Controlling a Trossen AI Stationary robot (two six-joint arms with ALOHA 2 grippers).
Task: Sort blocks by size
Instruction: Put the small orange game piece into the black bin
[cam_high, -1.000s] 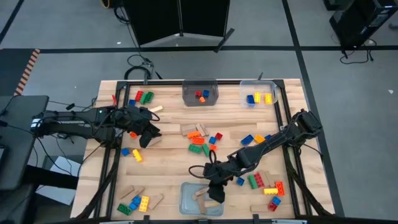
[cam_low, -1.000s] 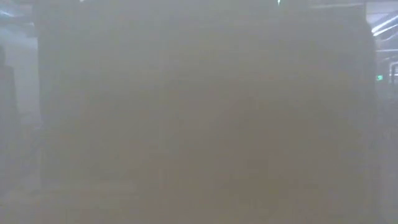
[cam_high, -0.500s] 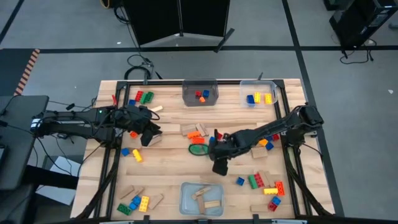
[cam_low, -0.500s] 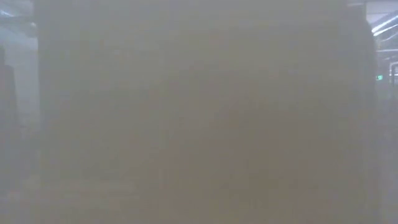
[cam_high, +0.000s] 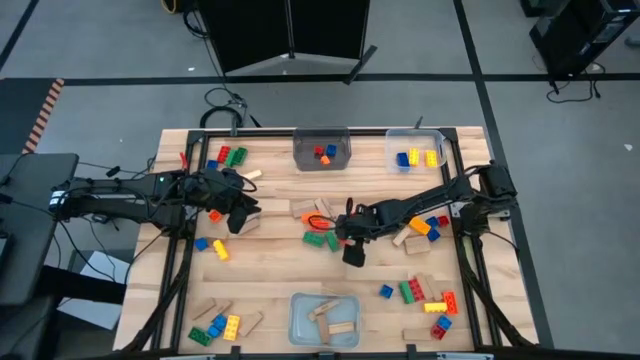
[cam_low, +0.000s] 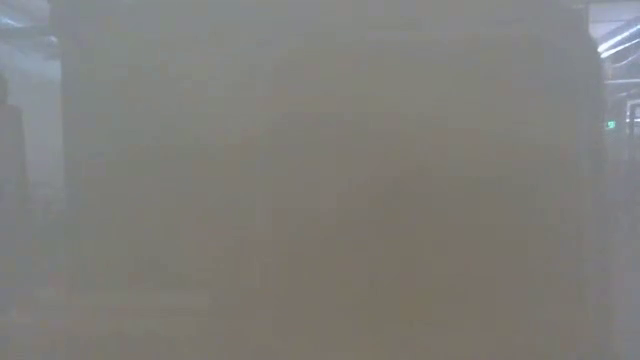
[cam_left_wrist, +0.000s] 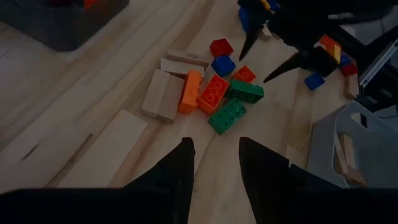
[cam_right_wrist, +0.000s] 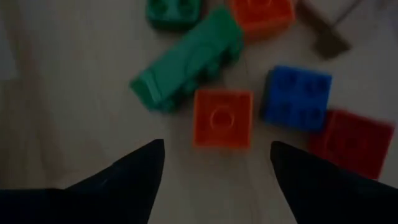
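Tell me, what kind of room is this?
Probably a robotics lab or workshop: a pale wooden table on a grey taped floor, loose black cables, and clear plastic bins for sorting colourful studded plastic bricks.

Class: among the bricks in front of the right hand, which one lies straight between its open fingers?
The small orange brick, framed by the right hand; the blue brick and long green brick lie off to the sides.

High view: even overhead light washing over counter (cam_high: 270, 270), shadows staying short and soft, detail holding sharp. Low view: pale haze veiling whole frame, nothing resolving, faint bright streaks glowing at upper right. Left wrist view: dim, fingers (cam_left_wrist: 177, 168) showing as near-black silhouettes. Right wrist view: dark, blurring orange brick (cam_right_wrist: 222, 118) and neighbours.
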